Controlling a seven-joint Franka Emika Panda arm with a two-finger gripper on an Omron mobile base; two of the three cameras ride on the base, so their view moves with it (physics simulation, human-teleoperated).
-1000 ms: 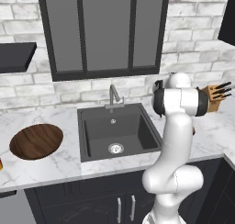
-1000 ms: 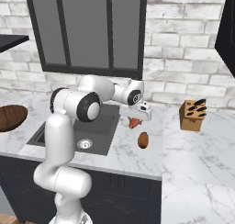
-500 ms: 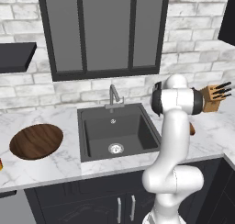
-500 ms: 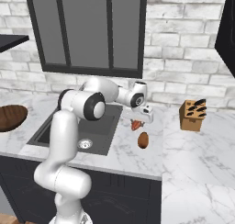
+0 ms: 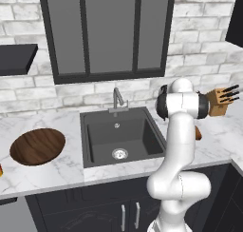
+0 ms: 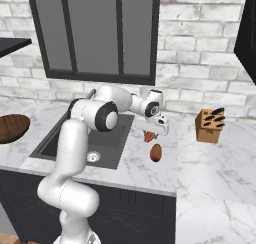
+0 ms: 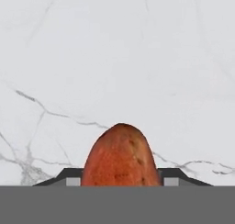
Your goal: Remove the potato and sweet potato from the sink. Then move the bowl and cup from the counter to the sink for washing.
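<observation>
While the two-finger gripper (image 6: 149,136) hangs over the white grey-veined marble counter (image 6: 210,160), its jaws are clamped on the bright reddish-orange elongated sweet potato (image 7: 120,156), which fills the gap between the dark fingertips (image 7: 69,176) in the hand view. Directly beneath the hand: bare marble, open on all sides in that view. Just below and beside the gripper, toward the counter's front edge, the dull brown oval potato (image 6: 156,152) lies on the marble, apart from the held piece. Square dark grey recessed sink (image 5: 118,136) sits to the left of the hand, its near rim close by; silver drain (image 5: 119,154) showing. Wooden knife block (image 6: 208,125) stands well beyond the hand against the brick wall. Wide dark brown wooden bowl (image 5: 37,146) rests far across the sink; a sliver of the yellow-orange cup (image 5: 1,169) shows at the frame edge past it.
</observation>
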